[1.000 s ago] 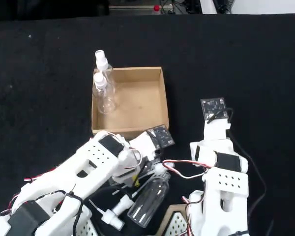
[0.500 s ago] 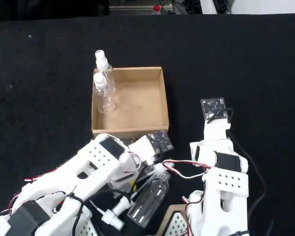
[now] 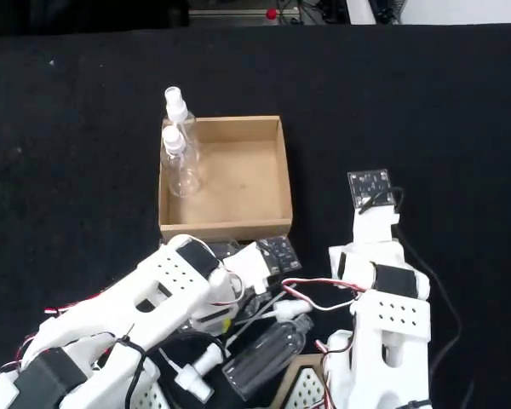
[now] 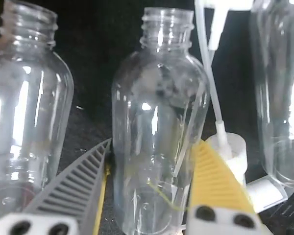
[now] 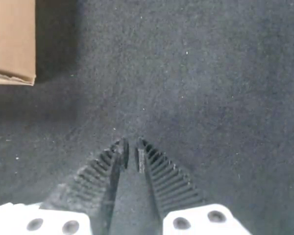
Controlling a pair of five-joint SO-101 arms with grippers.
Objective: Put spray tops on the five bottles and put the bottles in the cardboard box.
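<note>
**Item 1.** Left gripper: clenched low on the body of the held bottle, grey finger on one flank, yellow finger on the other. The neck is open, with no top fitted. Risk: the clear plastic looks thin and slick. I judge a hard squeeze may buckle it, and a light one may let it twist out.

**Item 2.** 2 neighbour bottles, 1 open-necked, 1 with its neck out of frame. Each lies just beside the held bottle, 1 per flank. Risk: any swing of mine may knock them and set them rolling.

**Item 3.** Loose spray top: its collar is just beside my yellow finger, and its dip tube runs along the held bottle. Risk: the tube may snag, bend or get dragged away.

**Item 4.** Right gripper: pinched almost together on nothing, over the bare black table. Risk: with 1 arm alone the bottle may spin under a top. If I bring this arm in, my 2 arms may collide in the crowded cluster.

**Item 5.** Cardboard box: open, just beyond my left arm. Risk: a low carry may strike its near wall.

**Item 6.** 2 capped bottles, 1 and 1, upright at the box's far-left corner. I cannot tell whether the farther one stands inside. Risk: a bottle set down too close may topple them.
</note>
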